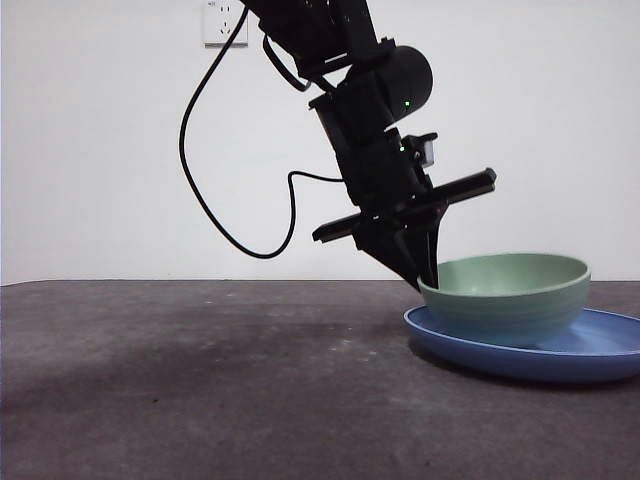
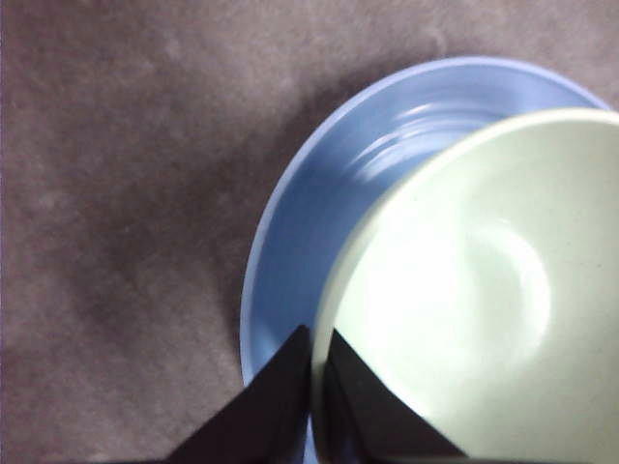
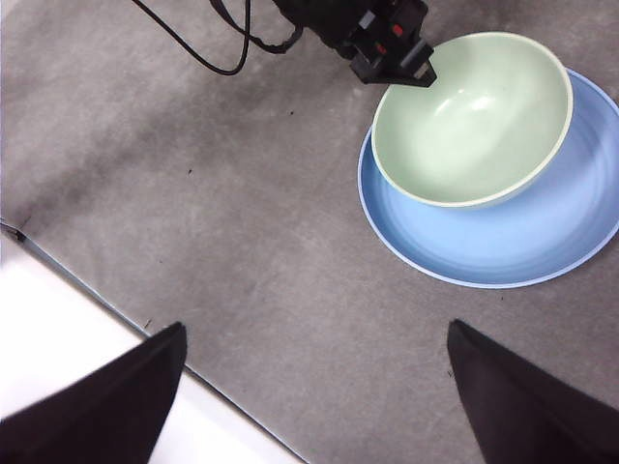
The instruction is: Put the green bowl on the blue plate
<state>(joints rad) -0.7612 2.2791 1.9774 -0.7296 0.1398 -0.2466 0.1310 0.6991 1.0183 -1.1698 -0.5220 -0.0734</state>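
Green bowl [image 1: 505, 290] is already sitting on the blue plate [image 1: 590, 350], so the main part of the task is looking done. In the front view, starting from the left, the grey table [image 1: 200, 380] is lying bare, then the left gripper [image 1: 428, 270] is reaching down from above, and the bowl is lying directly at its tips, with the plate under it. In the left wrist view the two jaws are standing narrow on the bowl's rim, one outside and one inside the wall, so the left gripper is pinching the bowl. The bowl is resting off-centre on the plate, toward the side of this gripper. What is left, in my judgement, is releasing the rim and lifting away. The right gripper [image 3: 314, 387] is waiting well apart from the bowl, with jaws wide and holding nothing.
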